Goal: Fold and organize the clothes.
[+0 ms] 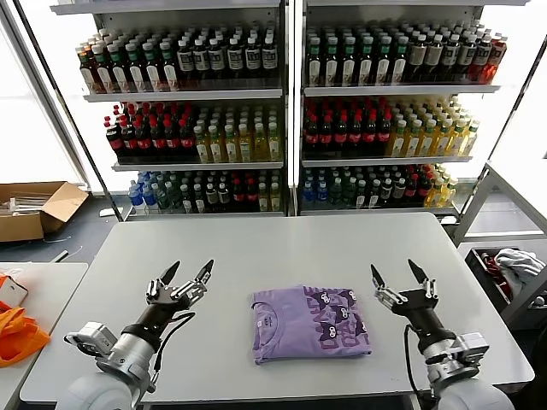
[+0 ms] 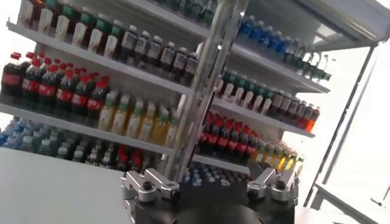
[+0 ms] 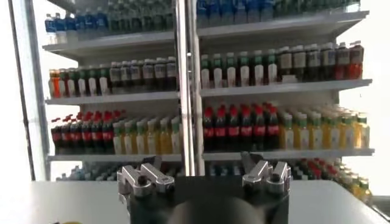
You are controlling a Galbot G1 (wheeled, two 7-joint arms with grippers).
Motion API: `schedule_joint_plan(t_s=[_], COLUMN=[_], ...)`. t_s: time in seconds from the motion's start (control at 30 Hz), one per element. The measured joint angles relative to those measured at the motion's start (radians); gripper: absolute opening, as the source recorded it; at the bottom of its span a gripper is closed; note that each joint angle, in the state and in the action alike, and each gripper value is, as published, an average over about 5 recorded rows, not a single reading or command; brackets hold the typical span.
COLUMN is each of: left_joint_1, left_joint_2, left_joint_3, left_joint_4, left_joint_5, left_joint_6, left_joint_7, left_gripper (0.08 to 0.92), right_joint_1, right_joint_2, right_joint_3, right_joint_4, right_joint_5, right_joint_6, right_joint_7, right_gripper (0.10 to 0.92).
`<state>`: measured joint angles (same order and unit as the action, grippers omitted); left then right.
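The lavender T-shirt (image 1: 309,324) lies folded into a neat rectangle on the grey table (image 1: 273,248), near its front middle, with the dark purple print facing up. My left gripper (image 1: 187,273) is open and empty, raised above the table to the left of the shirt. My right gripper (image 1: 398,273) is open and empty, raised to the right of the shirt. Both point up and away towards the shelves. The wrist views show only open jaws and the shelves; the shirt is out of view there.
Shelves of drink bottles (image 1: 282,111) stand behind the table. An orange cloth (image 1: 17,333) lies on a side table at the left. A white and red cloth pile (image 1: 513,266) sits in a bin at the right. A cardboard box (image 1: 34,209) is on the floor at the left.
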<state>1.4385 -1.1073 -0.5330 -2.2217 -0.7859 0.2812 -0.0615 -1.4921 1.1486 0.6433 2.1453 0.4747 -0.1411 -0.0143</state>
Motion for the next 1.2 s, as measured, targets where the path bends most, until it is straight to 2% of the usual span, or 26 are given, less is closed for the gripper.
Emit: schedule_joint_plan(t_s=[0.23, 0.57, 1.2], left_joint_1=[0.009, 0.046, 0.110], left_joint_2=[-0.006, -0.038, -0.081], left_joint_3=[-0.075, -0.201, -0.327], left_joint_4=[-0.005, -0.027, -0.011], left_joint_5=[0.101, 0.113, 0.214], left_joint_6=[0.027, 0.043, 0.030], left_joint_7=[0.074, 0.171, 0.334], left_gripper=[0.823, 0.823, 0.823], right_joint_1=[-0.074, -0.139, -0.185], right_joint_2=[0.010, 0.025, 0.062], right_joint_3=[0.158, 0.276, 0.323], right_joint_4=[0.000, -0.009, -0.023], right_joint_5=[0.049, 0.068, 0.062], right_joint_6=[0.045, 0.099, 0.144], right_joint_7=[-0.052, -0.103, -0.170], right_gripper=[0.823, 0.823, 0.823])
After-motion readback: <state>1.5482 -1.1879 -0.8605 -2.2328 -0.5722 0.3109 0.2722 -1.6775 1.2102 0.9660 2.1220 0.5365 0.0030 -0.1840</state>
